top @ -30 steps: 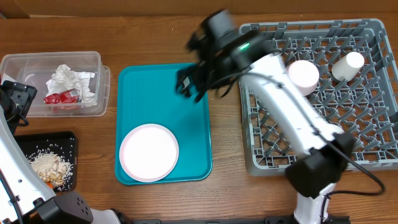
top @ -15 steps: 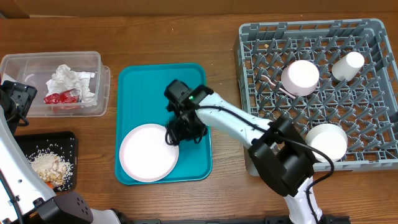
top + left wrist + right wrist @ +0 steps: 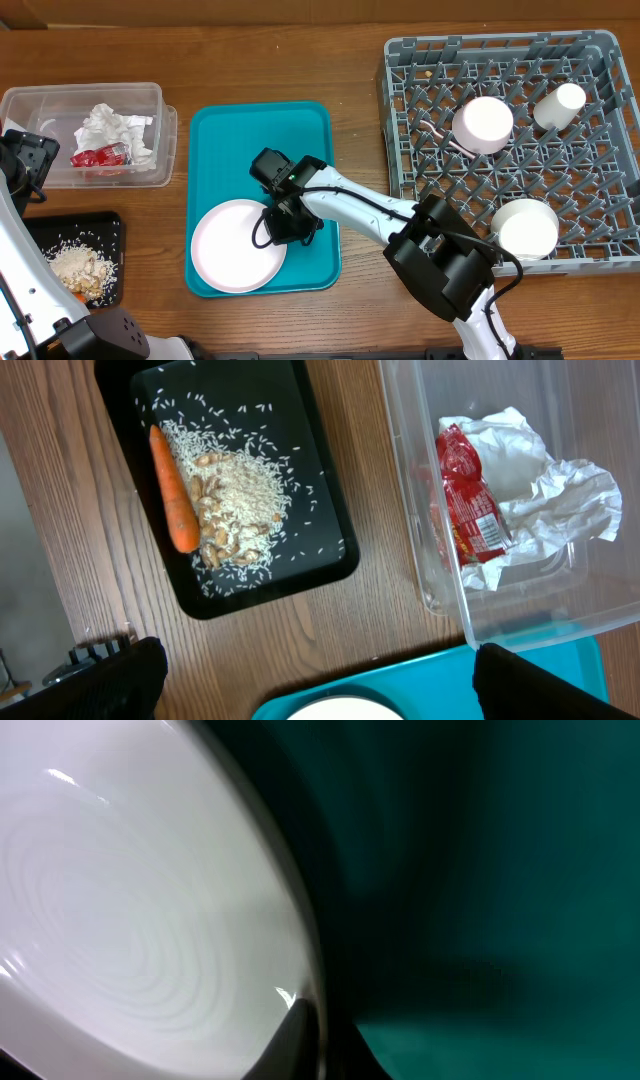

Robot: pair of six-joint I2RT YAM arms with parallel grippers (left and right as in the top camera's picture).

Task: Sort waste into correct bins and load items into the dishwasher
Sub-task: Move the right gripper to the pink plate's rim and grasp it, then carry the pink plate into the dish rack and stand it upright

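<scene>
My right arm (image 3: 375, 210) starts from its base at the near edge of the tabletop, right of the middle. It stretches leftward with the elbow bent and the wrist tipped down. My right claw (image 3: 278, 222) sits low, a little left of the tabletop's middle. It is nearly closed, with the plate's rim between its fingers. My left arm (image 3: 20, 275) stands along the left edge. My left claw (image 3: 318, 670) points down, its fingers (image 3: 120, 678) spread wide and holding nothing.

A white plate (image 3: 120, 920) with faint concentric rings fills the left side, very close and blurred. Its curved rim runs diagonally, casting a dark shadow onto the teal tray (image 3: 500, 870) on the right.
</scene>
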